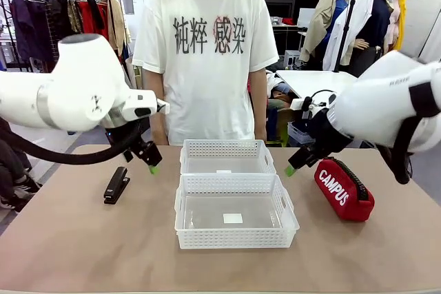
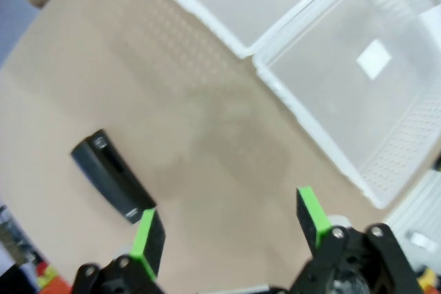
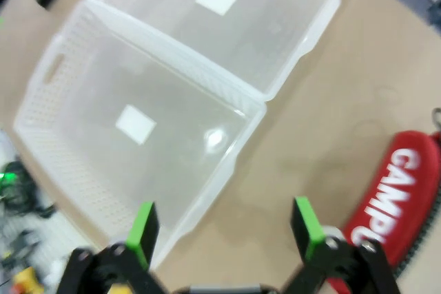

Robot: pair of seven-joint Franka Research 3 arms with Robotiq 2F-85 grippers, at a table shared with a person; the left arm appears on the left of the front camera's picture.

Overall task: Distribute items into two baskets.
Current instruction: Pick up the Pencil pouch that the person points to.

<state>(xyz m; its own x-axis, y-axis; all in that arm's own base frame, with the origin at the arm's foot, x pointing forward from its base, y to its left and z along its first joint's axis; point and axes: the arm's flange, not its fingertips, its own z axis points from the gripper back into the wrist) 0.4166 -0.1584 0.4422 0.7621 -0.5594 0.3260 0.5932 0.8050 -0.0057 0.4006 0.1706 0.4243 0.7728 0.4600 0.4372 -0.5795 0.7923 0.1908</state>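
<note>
Two translucent-white lattice baskets sit mid-table, a near one (image 1: 236,241) and a far one (image 1: 226,148), each holding just a small white label. A black stapler (image 1: 116,186) lies on the table to their left, and a red "CAMPUS" pouch (image 1: 343,189) lies to their right. My left gripper (image 1: 149,162) hangs open above the table between the stapler and the baskets; the left wrist view shows its green pads (image 2: 148,233) near the stapler (image 2: 114,176). My right gripper (image 1: 293,165) hangs open between the baskets and the pouch (image 3: 400,191).
A person in a white printed T-shirt (image 1: 207,53) stands at the far side, hands out of sight. The tan tabletop (image 1: 83,246) has free room in front and at both sides. Clothes racks stand behind.
</note>
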